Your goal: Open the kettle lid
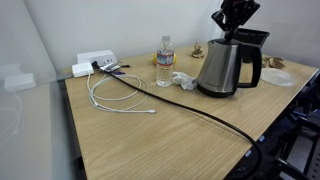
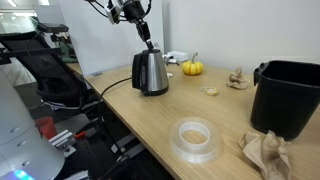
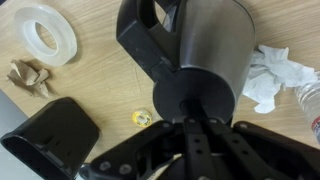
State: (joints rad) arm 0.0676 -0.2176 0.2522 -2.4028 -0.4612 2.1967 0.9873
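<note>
The brushed-steel kettle (image 1: 225,68) with a black loop handle stands on the wooden table and shows in both exterior views (image 2: 150,72). In the wrist view I look down on its body (image 3: 215,35) and its round black lid (image 3: 195,98). The lid looks flat on the kettle's top. My gripper (image 1: 230,33) hangs tilted above the kettle (image 2: 149,43). Its fingers are together and their tips (image 3: 185,122) sit at the lid's middle. I cannot tell whether they press on it.
A water bottle (image 1: 164,60) and crumpled tissue (image 1: 183,78) lie beside the kettle. A white cable (image 1: 115,95) and a black cord (image 1: 205,112) cross the table. A black bin (image 2: 290,95), a tape roll (image 2: 195,138), brown paper (image 2: 265,150) and a small pumpkin (image 2: 192,67) stand further off.
</note>
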